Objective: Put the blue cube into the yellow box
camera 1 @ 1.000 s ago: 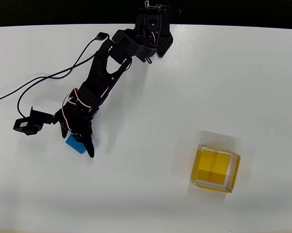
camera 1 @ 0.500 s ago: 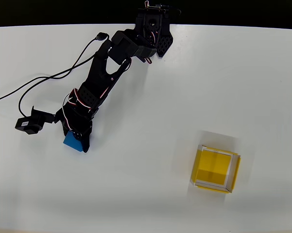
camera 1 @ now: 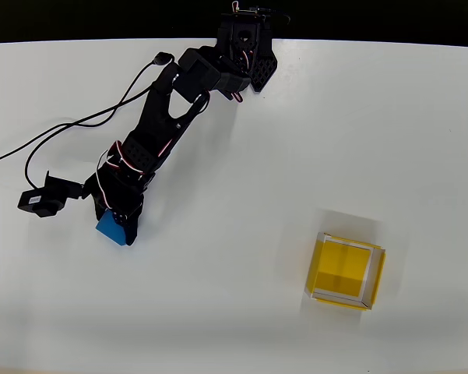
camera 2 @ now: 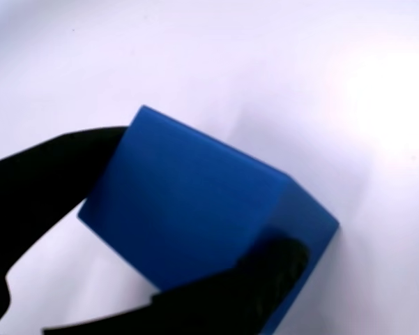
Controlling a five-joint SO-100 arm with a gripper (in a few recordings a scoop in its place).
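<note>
We start with the white tabletop [camera 1: 241, 140], where the black arm [camera 1: 160, 128] reaches out from its base at the far edge toward the left side in the overhead view. Over the last second the fingers [camera 1: 125, 226] have drawn together: a second ago they stood spread about the blue cube [camera 1: 109, 227], and now they are narrowed onto it, with the cube shifted a little up and to the left, farther from the yellow box [camera 1: 346, 272]. In the wrist view the two dark fingers [camera 2: 49, 174] press on opposite sides of the cube [camera 2: 195, 209], one at its left face and one at its lower right corner, so we judge the grasp made and the carry as the step ahead. Whether the cube has left the tabletop we cannot tell.

The yellow box sits well apart from the cube, down and to the right in the overhead view, upright and open. Its yellow floor shows bare inside the pale rim; nothing lies in it yet.
</note>
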